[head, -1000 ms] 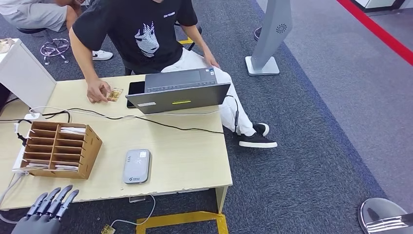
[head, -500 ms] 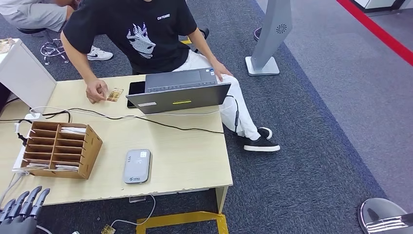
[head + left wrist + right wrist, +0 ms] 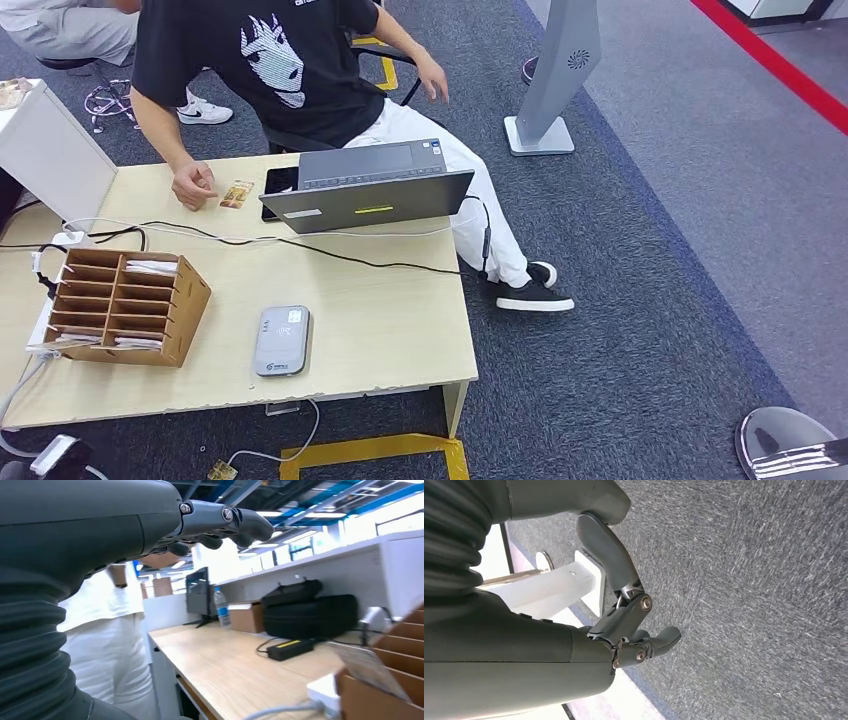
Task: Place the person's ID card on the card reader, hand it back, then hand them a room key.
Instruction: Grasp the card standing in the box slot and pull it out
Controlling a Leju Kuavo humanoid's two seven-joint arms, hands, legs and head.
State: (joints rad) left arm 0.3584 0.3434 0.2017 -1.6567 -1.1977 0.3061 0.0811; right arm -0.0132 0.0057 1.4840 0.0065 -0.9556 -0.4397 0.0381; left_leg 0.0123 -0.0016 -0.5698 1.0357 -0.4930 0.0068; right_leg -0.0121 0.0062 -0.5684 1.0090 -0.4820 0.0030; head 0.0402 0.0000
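Note:
A small yellowish ID card (image 3: 237, 193) lies on the far side of the wooden table (image 3: 390, 330), just beside a seated person's hand (image 3: 192, 186). The grey card reader (image 3: 281, 340) lies flat near the table's front edge. To its left a wooden slotted rack (image 3: 120, 305) holds white key cards (image 3: 150, 268). My left hand (image 3: 220, 525) hangs low beside the table with its fingers stretched out and nothing in it; the rack's corner (image 3: 395, 680) shows close by. My right hand (image 3: 634, 625) hangs over the carpet, fingers loosely bent, empty.
An open grey laptop (image 3: 365, 185) and a black phone (image 3: 278, 183) sit at the table's far side. Black and white cables (image 3: 330, 250) cross the tabletop. A white box (image 3: 50, 150) stands far left. A grey stand (image 3: 550, 80) rises beyond the person.
My left hand has sunk out of the head view's lower left corner. The person has shifted left, lifted one hand off their knee, and drawn the other hand slightly away from the card.

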